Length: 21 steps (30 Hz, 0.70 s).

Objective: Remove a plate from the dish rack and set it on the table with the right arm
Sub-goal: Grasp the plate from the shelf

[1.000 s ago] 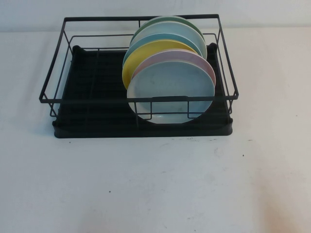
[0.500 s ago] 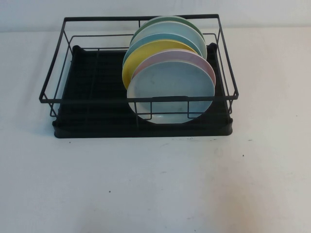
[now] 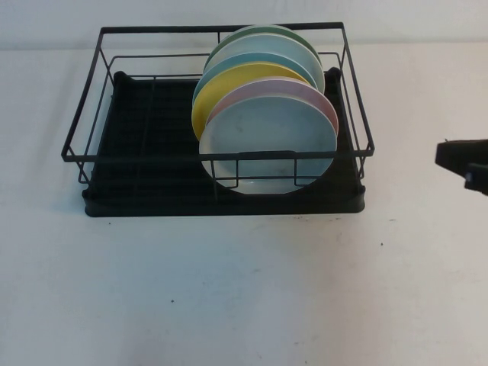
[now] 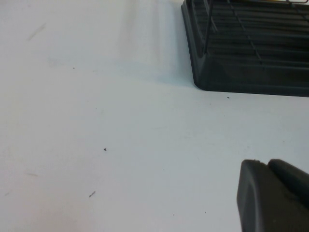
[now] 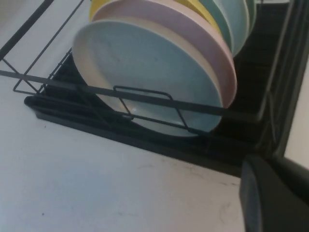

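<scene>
The pale grey-blue plate (image 3: 267,145) stands on edge at the front of a row of plates in the right half of the black wire dish rack (image 3: 152,145). It also shows in the right wrist view (image 5: 149,67), behind the rack's front wire (image 5: 58,86). My right gripper (image 3: 460,162) is at the right edge of the high view, above the white table (image 3: 229,290) and to the right of the rack, touching nothing. In its wrist view (image 5: 270,166) the fingers lie together and hold nothing. My left gripper (image 4: 267,164) is shut and empty over bare table near the rack's corner (image 4: 241,72).
Behind the grey-blue plate stand a pale pink plate (image 3: 305,90), a yellow plate (image 3: 210,95), two light blue plates and a green one (image 3: 252,32). The rack's left half holds nothing.
My right gripper has come into the high view from the right edge; before, no arm showed there. The plates and rack have not moved.
</scene>
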Each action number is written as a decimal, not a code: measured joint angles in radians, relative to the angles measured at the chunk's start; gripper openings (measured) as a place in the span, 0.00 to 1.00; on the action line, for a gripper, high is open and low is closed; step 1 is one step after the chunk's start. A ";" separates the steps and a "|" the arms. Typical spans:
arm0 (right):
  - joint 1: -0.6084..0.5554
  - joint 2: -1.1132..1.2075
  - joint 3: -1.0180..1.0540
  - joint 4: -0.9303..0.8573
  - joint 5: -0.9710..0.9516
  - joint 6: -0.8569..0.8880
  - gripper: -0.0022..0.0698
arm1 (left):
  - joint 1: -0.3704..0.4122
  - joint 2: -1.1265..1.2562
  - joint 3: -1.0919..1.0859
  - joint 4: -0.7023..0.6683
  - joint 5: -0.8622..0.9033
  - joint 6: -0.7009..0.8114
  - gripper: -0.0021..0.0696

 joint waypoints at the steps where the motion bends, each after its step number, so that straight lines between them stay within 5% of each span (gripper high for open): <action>1: 0.026 0.029 -0.021 0.007 -0.008 -0.017 0.00 | 0.000 0.000 0.000 0.000 0.000 0.000 0.02; 12: 0.253 0.259 -0.233 0.013 -0.035 -0.250 0.04 | 0.000 0.000 0.000 0.000 0.000 0.000 0.02; 21: 0.315 0.375 -0.355 0.013 -0.115 -0.479 0.39 | 0.000 0.000 0.000 0.000 0.000 0.000 0.02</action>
